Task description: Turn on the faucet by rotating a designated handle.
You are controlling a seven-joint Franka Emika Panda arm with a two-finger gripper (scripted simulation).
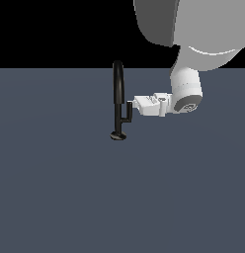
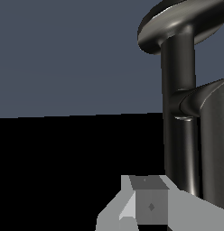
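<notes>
The white end effector [image 1: 134, 105], grip state unclear, meets the short black L-shaped handle [image 1: 127, 114] at the glossy black arched faucet's [image 1: 117, 89] three o'clock; pushing off-centre risks slipping past it.

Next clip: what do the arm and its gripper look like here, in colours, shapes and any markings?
The arm is a bulky light grey body of smooth rounded shells, ending in a white cylindrical wrist with a dark grey round cap bearing a faint mark too small to read. The gripper is white and boxy with short angular fingers; the wrist view shows them as flat grey blocks. No cables show.
</notes>
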